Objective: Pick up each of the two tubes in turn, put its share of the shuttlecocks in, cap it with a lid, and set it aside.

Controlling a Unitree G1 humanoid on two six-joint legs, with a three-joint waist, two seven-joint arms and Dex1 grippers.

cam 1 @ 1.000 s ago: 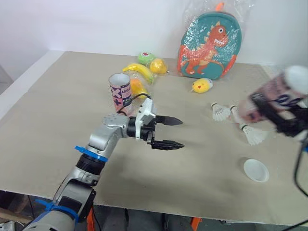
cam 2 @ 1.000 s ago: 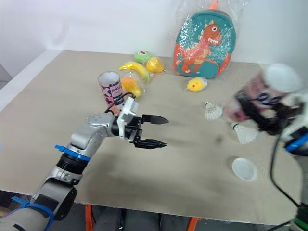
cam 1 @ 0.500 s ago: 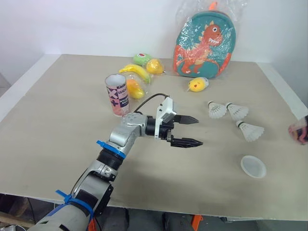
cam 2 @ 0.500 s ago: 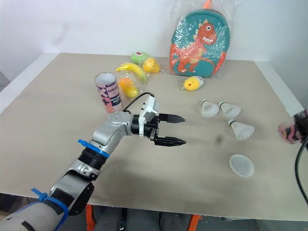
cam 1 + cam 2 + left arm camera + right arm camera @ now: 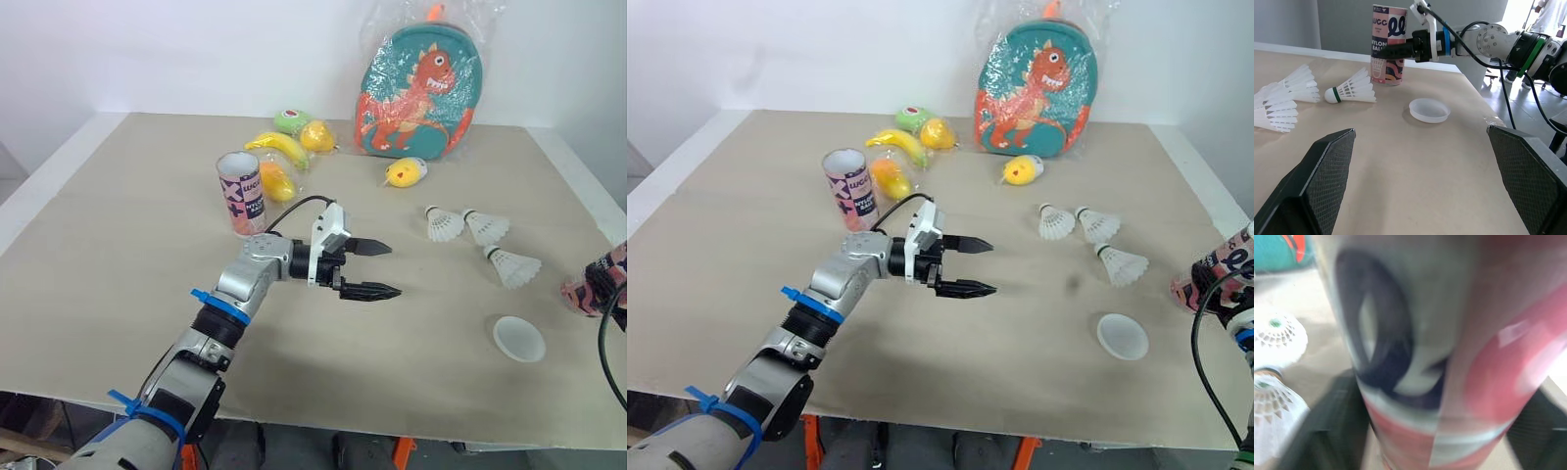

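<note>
The left gripper [image 5: 376,269] hung over the middle of the table [image 5: 118,264] with its two fingers spread and nothing between them. At the right edge of the head view, the right gripper [image 5: 1391,50] was opening around a pink tube [image 5: 1387,24] that stood upright on the table. A second tube [image 5: 242,191] stood open-topped, upper left of centre. Three shuttlecocks [image 5: 487,227] lay right of centre, with a white lid [image 5: 519,339] below them. A dinosaur backpack [image 5: 421,83] leaned at the top.
</note>
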